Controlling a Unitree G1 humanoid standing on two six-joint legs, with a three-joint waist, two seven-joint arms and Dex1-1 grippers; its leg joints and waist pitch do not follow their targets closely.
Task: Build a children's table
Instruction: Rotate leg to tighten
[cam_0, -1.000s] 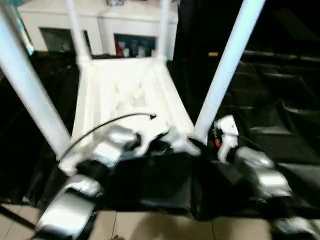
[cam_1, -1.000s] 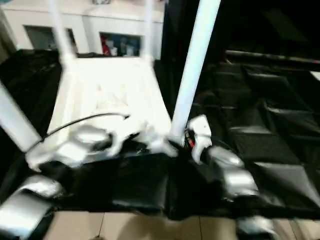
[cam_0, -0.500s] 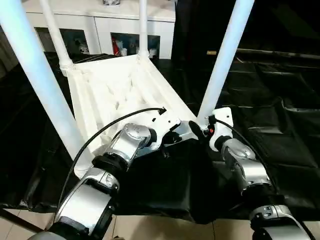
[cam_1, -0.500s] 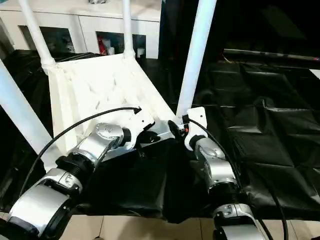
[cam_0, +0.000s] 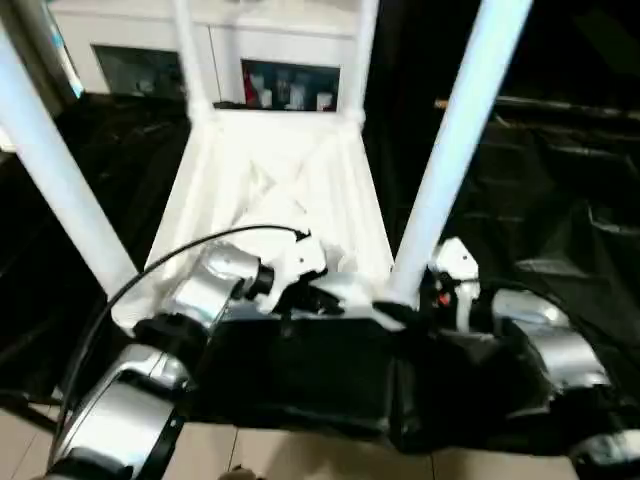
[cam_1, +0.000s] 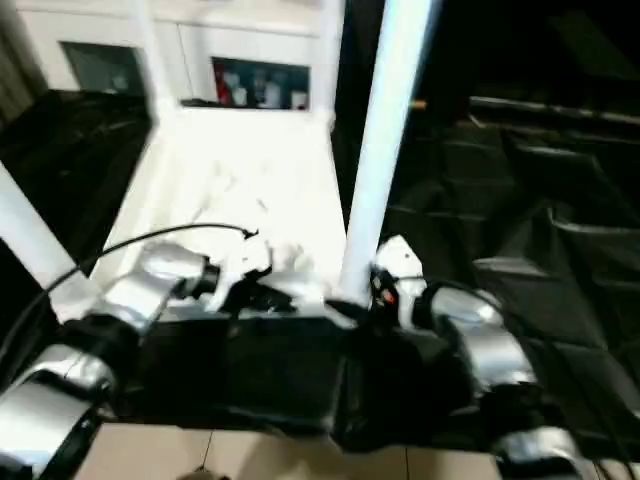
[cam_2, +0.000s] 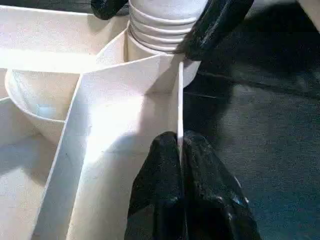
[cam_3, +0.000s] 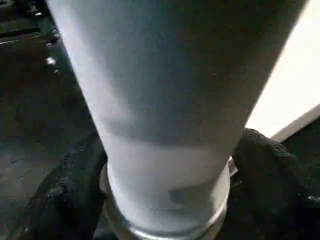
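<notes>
In the left eye view, you have the tabletop (cam_0: 280, 190) lying upside down across the middle of the frame on the black sheet (cam_0: 560, 200), ribbed underside up. Count four legs standing in its corner sockets: the near right leg (cam_0: 455, 150), the near left leg (cam_0: 50, 170), and two thinner-looking far ones at the top, far left leg (cam_0: 190, 60) and far right leg (cam_0: 362, 55). One white cabinet (cam_0: 270, 40) sits along the top edge. Your left gripper (cam_0: 335, 295) is at the near rim, lower centre; your right gripper (cam_0: 405, 300) is at the foot of the near right leg.

In the left wrist view, your left gripper's fingers (cam_2: 165, 190) are pinched closed on a thin upright rib of the tabletop, bottom centre. At the top edge the other gripper's black fingers flank the ribbed leg end in its socket.

In the right wrist view, the leg fills the centre, with your right gripper's fingers (cam_3: 272, 165) standing on either side of its flared end; whether they press it I cannot tell.

I'd judge this as light, stiff, smooth plastic: likely slippery on the tubes, so take the legs low near the socket, and hold the top by rim or rib.
</notes>
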